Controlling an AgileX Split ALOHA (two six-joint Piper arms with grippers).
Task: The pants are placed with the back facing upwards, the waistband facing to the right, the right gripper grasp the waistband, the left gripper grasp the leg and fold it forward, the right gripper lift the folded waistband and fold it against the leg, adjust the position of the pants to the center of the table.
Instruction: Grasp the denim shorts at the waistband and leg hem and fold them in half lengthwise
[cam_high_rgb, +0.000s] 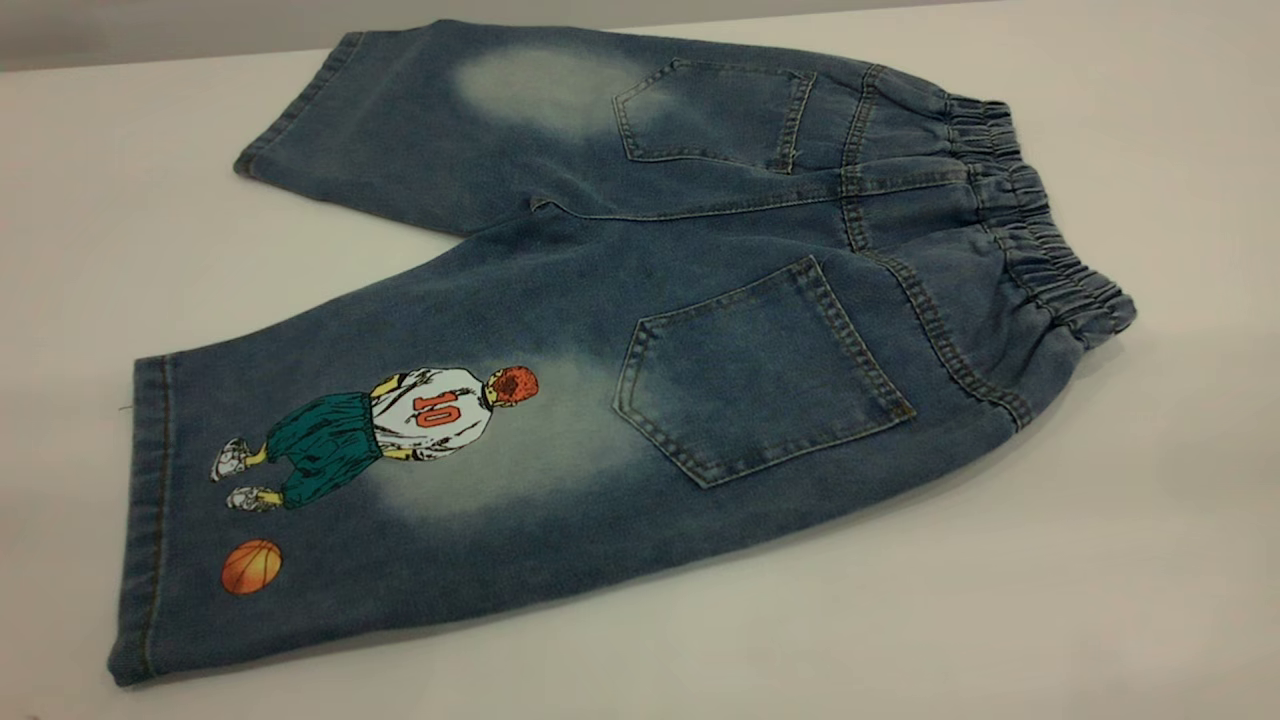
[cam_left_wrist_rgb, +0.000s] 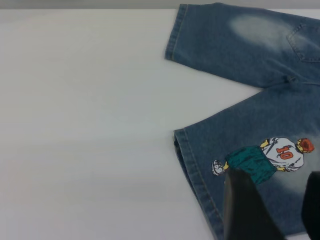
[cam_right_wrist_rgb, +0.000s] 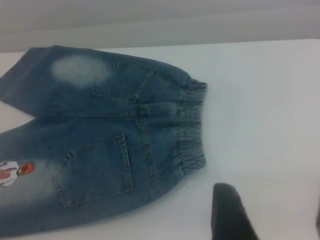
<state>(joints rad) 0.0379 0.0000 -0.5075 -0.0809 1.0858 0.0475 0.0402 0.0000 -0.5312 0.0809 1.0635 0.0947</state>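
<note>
We record the pants (cam_high_rgb: 640, 330) lying flat on the white table (cam_high_rgb: 1100, 600), back side up, unfolded. The elastic waistband (cam_high_rgb: 1040, 250) points to the right in the exterior view; both legs run out to the left and spread apart in a V.

Edges: the near leg's hem (cam_high_rgb: 145, 520) is the leftmost edge, lying near the front left part of the table. The far leg's hem (cam_high_rgb: 295, 105) sits close to the table's back edge. The waistband's gathered edge is free all along, with bare table beside it.

Open room: we see a wide stretch of bare table to the right of the waistband and along the front, and more to the left of both hems in the left wrist view. The wedge of table between the two legs is bare as well.

Details on the cloth: two back pockets, the near pocket (cam_high_rgb: 755, 370) and the far pocket (cam_high_rgb: 715, 110), both lying flat; nothing shows in either one. The near leg bears a printed figure (cam_high_rgb: 385, 430) in a shirt marked 10 and a printed basketball (cam_high_rgb: 250, 566) beside the hem.

Left hand (cam_left_wrist_rgb: 272, 210): above the near leg, just inside its hem; dark fingers (cam_left_wrist_rgb: 245, 205) stand well apart, gripping nothing. Whether they touch the cloth we cannot tell.

Right hand (cam_right_wrist_rgb: 270, 215): over bare table just off the near end of the waistband, apart from it; fingers (cam_right_wrist_rgb: 230, 212) spread wide, gripping nothing.
</note>
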